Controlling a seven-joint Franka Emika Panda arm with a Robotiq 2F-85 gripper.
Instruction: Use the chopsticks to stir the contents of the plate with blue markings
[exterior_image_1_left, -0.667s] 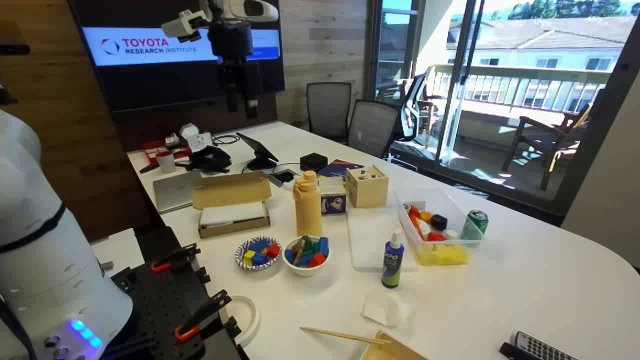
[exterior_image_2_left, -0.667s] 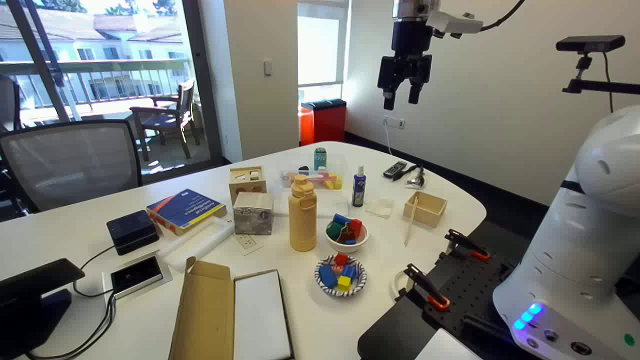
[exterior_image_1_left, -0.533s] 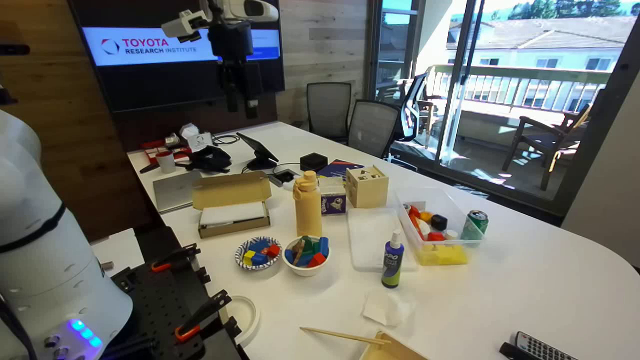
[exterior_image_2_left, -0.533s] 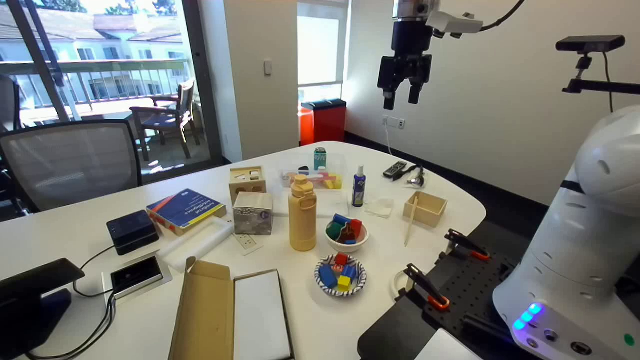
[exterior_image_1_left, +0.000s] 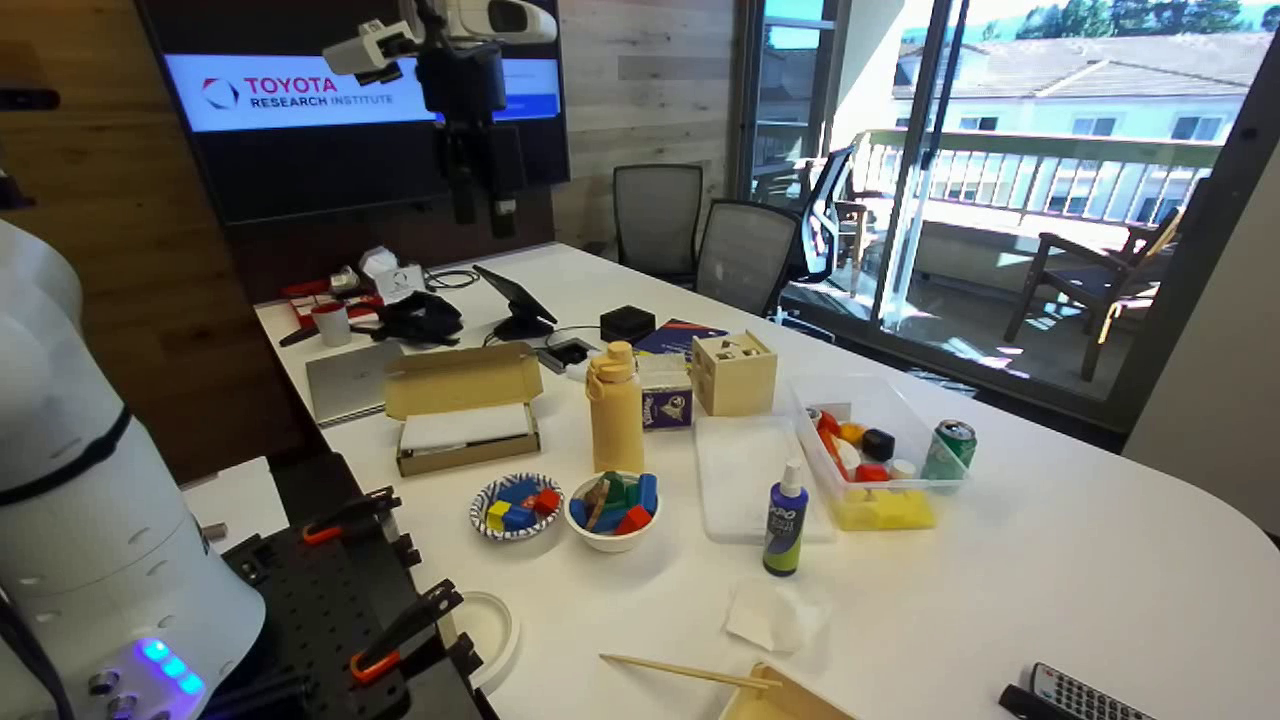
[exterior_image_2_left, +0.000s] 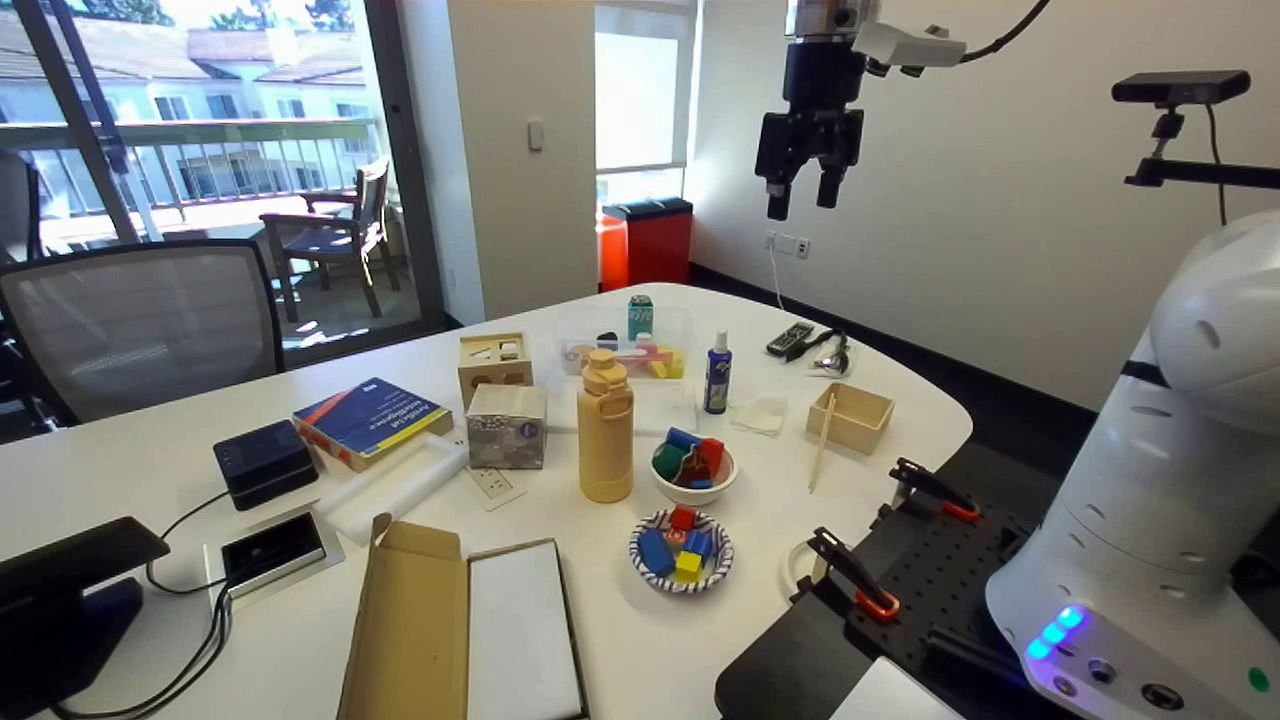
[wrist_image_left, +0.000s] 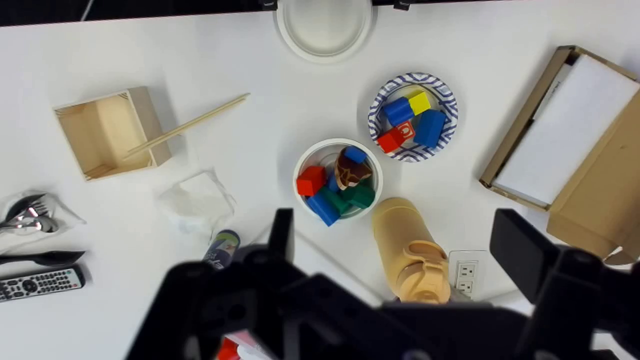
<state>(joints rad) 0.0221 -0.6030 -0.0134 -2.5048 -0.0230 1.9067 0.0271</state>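
Note:
The pale wooden chopsticks lie close together, leaning over the wall of a small wooden box, one end inside it and the other outside. They also show in both exterior views. The plate with blue markings is a small patterned bowl holding several red, blue and yellow blocks. It also shows in both exterior views. My gripper is open and empty, high above the table and pointing down. It also shows in both exterior views, well apart from everything.
A white bowl of blocks stands beside the patterned one. A tall yellow bottle, a spray bottle, a napkin and an open cardboard box stand around. A white lid lies near the robot's base edge.

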